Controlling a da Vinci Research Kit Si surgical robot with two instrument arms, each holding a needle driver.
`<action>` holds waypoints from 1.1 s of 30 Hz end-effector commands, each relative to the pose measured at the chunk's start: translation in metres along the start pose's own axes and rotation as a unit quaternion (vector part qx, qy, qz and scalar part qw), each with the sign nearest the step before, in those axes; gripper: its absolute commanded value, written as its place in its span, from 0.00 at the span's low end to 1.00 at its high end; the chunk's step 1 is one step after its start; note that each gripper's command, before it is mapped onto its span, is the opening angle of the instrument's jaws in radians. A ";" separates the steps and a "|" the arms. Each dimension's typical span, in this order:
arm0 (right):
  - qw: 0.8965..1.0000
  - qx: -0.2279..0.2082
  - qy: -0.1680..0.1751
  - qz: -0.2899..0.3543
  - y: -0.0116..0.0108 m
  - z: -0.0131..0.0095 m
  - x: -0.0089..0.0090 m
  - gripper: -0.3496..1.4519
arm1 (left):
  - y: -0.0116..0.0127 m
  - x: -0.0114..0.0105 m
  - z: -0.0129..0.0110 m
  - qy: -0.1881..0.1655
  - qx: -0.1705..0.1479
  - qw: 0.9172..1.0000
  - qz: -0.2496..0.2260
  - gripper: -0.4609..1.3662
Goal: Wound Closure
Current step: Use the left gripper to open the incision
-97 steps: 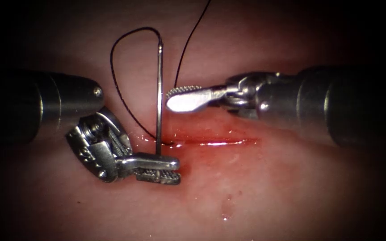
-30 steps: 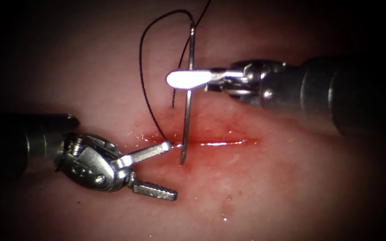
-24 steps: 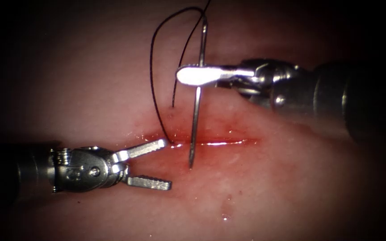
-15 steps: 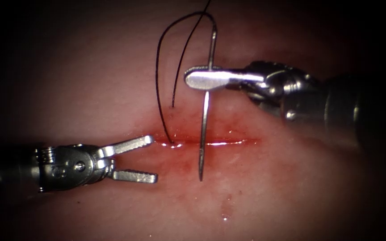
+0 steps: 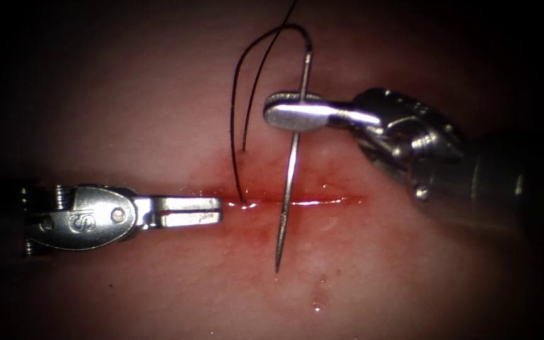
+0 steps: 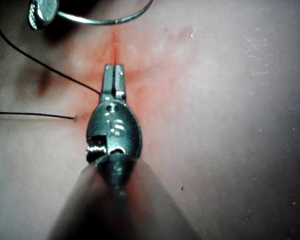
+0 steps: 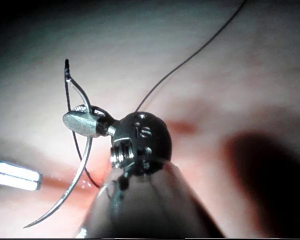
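The left hand (image 5: 212, 211), stamped "S", is pressed together, empty, left of the cut (image 5: 313, 201). The right hand (image 5: 291, 113) pinches the needle (image 5: 289, 182) near its thread (image 5: 239, 107) end, free of the tissue (image 5: 410, 283).

Right tool gripping curved needle, above the tissue

Right arm's tool (image 7: 82, 121) has its jaws closed on the needle (image 7: 79, 165) near the swaged end; the point hangs free, clear of the tissue (image 7: 230, 85). Black thread (image 7: 190, 55) runs from the needle's end and down to the red cut (image 7: 65, 182). Left arm's tool (image 7: 12, 177) tip lies at the cut, jaws together.
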 end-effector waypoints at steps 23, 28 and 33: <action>0.995 -0.006 -0.005 -0.095 -0.0019 -0.0002 -0.0006 0.00 | -0.0011 -0.0039 0.0026 -0.128 -0.052 0.989 -0.046 0.06; 0.995 -0.006 -0.006 -0.101 -0.0020 -0.0001 -0.0006 0.00 | -0.0010 -0.0052 0.0031 -0.151 -0.050 0.986 -0.054 0.06; 0.994 -0.007 -0.005 -0.107 -0.0023 0.0000 -0.0006 0.00 | -0.0011 -0.0069 0.0038 -0.171 -0.049 0.982 -0.059 0.06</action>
